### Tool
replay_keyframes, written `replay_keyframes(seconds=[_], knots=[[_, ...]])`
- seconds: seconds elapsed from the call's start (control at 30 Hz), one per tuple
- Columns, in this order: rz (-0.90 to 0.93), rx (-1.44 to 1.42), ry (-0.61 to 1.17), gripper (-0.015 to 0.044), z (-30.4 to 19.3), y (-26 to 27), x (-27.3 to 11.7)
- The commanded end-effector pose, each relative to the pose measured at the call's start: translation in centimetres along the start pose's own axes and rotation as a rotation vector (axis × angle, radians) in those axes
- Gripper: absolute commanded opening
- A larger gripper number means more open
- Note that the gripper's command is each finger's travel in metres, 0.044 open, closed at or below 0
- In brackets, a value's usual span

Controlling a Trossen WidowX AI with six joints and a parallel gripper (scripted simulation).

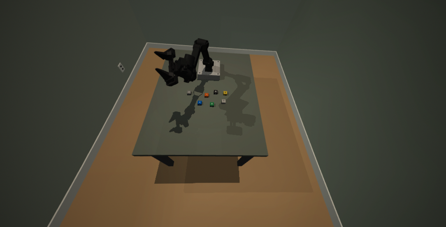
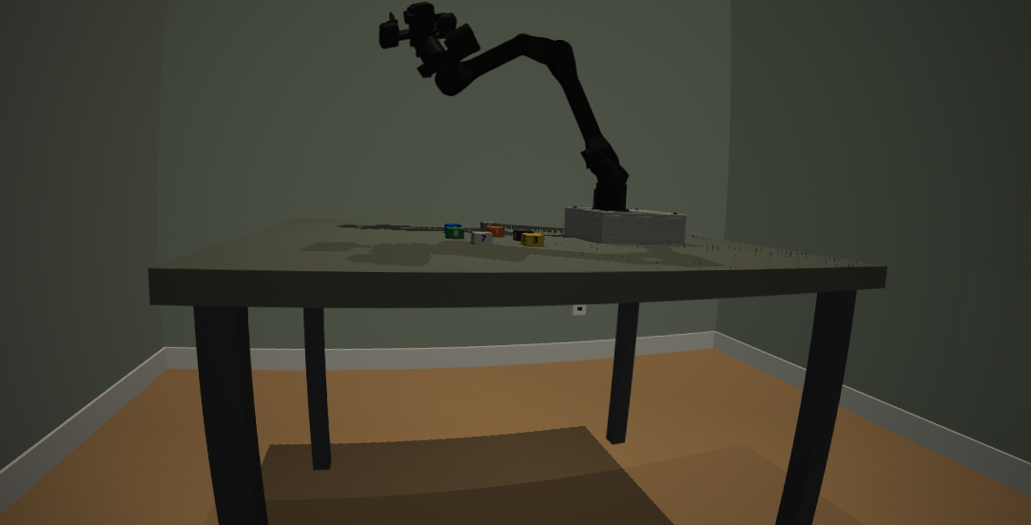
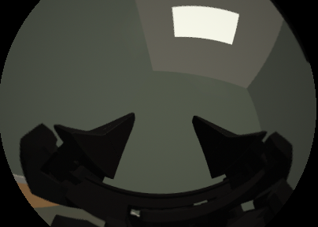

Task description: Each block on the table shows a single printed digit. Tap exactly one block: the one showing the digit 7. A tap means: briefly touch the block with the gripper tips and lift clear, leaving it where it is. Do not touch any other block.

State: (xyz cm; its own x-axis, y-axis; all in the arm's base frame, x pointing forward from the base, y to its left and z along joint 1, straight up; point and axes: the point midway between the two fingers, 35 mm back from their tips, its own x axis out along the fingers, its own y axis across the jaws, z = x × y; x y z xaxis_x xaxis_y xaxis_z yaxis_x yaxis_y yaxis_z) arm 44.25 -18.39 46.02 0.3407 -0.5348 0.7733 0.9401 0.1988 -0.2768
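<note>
The white block showing the digit 7 (image 1: pixel 223 101) (image 2: pixel 481 238) sits on the table (image 1: pixel 199 144) (image 2: pixel 504 288), at the right front of the block group in the top view. Its 7 is readable in the exterior view. My gripper (image 1: pixel 155 60) (image 3: pixel 164 117) is open and empty, with its fingers wide apart. It is high above the table, left of all the blocks in the top view. The wrist view shows walls and a bright ceiling panel beyond the fingers, and no block.
Near the 7 are a yellow block with 3 (image 1: pixel 225 92) (image 2: pixel 533 240), a green block (image 1: pixel 211 104) (image 2: pixel 454 232), a black block (image 1: pixel 215 92) and an orange block (image 1: pixel 206 95) (image 2: pixel 495 231). A blue block (image 1: pixel 199 103) and a light grey block (image 1: pixel 189 92) are farther left.
</note>
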Motion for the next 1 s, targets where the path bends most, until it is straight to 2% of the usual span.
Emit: replay_keyframes(seconds=[0.0, 0.13, 0.27, 0.6, 0.97], knots=[[0.012, -0.005, 0.005, 0.04, -0.2, 0.2, 0.0], [0.264, -0.098, 0.119, 0.04, -3.9, 3.9, -0.2], [0.56, -0.184, 0.297, 0.04, -9.2, 7.2, -2.8], [0.868, -0.245, 0.544, 0.04, -15.0, 8.4, -8.4], [1.182, -0.276, 0.891, 0.04, -20.0, 6.3, -17.1]])
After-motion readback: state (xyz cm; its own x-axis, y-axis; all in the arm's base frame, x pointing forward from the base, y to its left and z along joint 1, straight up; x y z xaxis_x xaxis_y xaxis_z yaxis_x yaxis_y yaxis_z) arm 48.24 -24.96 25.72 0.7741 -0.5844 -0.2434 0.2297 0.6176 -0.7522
